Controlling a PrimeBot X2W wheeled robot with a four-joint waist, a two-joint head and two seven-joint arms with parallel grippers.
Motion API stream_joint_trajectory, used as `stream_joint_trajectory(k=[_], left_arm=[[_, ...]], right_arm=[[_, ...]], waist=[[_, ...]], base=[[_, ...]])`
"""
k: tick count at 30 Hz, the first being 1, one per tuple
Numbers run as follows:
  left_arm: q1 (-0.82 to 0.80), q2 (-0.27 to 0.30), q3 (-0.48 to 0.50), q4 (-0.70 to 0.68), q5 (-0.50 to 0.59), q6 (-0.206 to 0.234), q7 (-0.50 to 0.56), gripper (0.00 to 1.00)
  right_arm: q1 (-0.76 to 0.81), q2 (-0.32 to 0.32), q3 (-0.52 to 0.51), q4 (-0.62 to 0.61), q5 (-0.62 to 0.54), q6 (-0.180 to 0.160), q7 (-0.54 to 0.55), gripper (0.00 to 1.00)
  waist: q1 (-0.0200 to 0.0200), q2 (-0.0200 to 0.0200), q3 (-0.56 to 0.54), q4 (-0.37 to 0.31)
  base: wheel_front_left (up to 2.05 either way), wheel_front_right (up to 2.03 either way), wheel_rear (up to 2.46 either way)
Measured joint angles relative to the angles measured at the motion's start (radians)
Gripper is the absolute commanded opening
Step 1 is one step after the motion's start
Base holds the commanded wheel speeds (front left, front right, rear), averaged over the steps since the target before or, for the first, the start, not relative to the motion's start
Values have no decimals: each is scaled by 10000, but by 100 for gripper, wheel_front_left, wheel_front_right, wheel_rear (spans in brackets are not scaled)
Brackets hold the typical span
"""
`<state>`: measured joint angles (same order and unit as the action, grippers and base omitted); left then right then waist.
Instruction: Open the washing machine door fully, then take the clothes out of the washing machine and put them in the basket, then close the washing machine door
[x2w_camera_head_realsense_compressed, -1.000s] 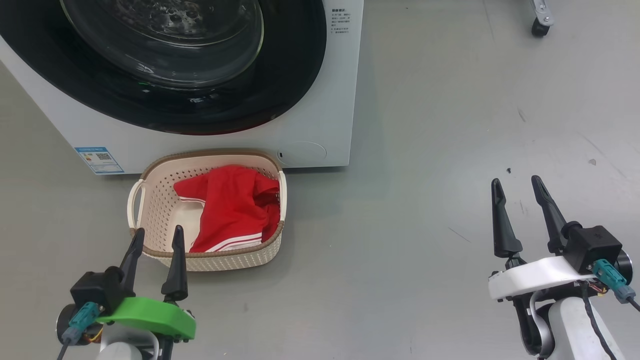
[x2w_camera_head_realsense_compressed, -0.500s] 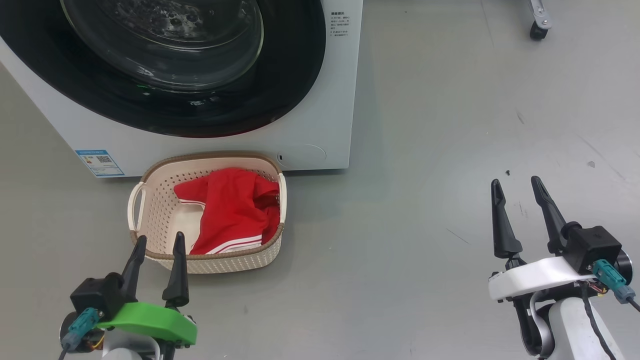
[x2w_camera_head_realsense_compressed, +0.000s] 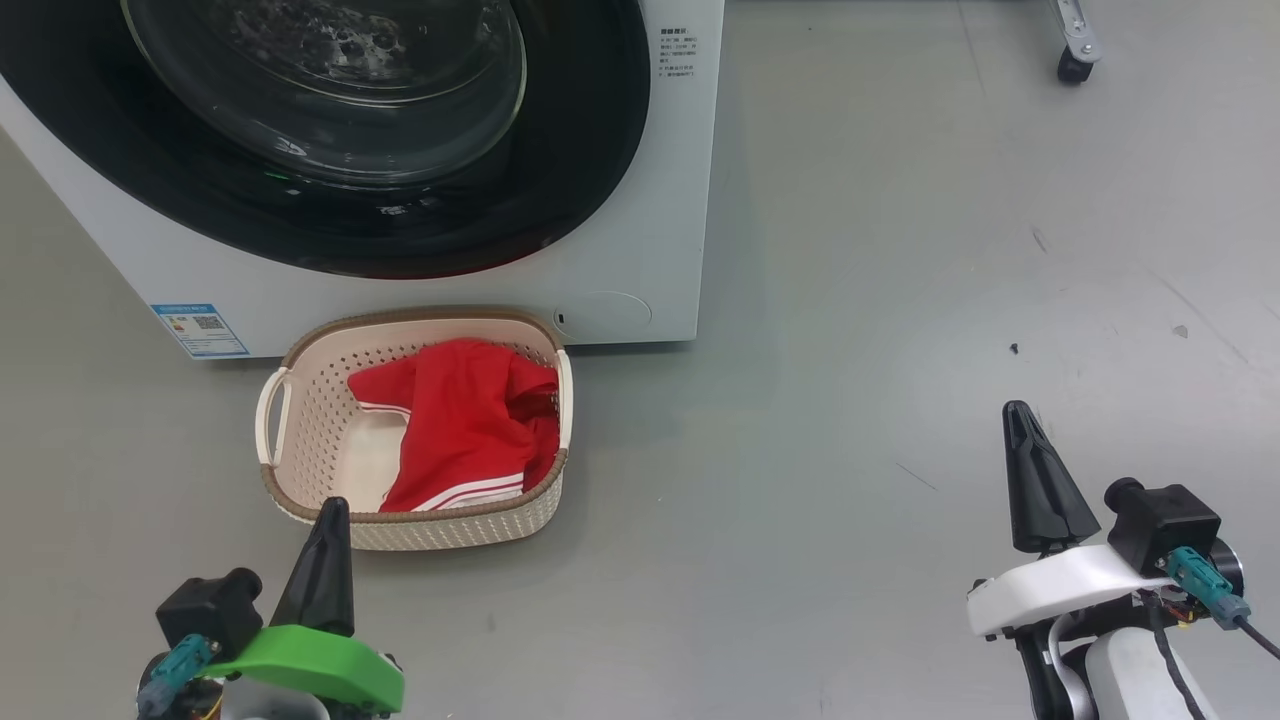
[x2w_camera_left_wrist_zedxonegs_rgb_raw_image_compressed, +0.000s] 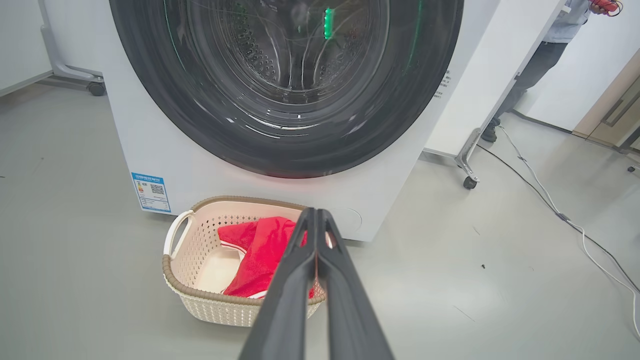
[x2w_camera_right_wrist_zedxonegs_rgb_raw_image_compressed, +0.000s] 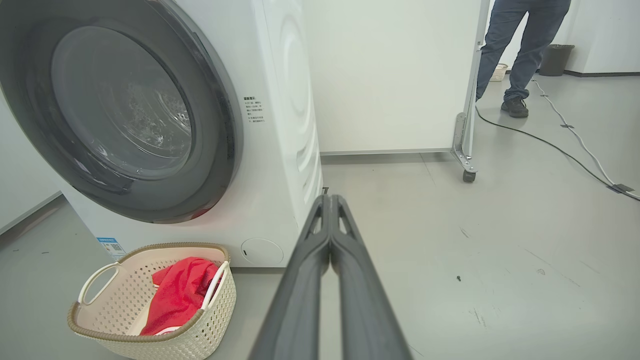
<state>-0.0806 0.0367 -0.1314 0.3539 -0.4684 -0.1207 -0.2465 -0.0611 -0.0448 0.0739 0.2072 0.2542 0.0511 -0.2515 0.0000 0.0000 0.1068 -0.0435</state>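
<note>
Both left fingers (x2w_camera_head_realsense_compressed: 322, 585) meet just before the basket (x2w_camera_head_realsense_compressed: 450, 527).

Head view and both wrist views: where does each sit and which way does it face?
Head view: up high, looking down at the basket and washing machine door; left gripper and right gripper shut at the bottom.
Left wrist view: low, facing the door squarely; left gripper at centre.
Right wrist view: low, off right, door seen obliquely; right gripper at centre.
All share the basket with clothes.
</note>
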Motion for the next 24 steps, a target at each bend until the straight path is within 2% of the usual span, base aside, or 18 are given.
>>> stream_joint_trajectory(k=[24], left_arm=[[11, 0, 339, -207, -2740, 0, 727, 0]], right_arm=[[-1, 8, -428, 134, 3277, 107, 805, 0]], waist=[[0, 0, -262, 111]], base=[[0, 0, 0]])
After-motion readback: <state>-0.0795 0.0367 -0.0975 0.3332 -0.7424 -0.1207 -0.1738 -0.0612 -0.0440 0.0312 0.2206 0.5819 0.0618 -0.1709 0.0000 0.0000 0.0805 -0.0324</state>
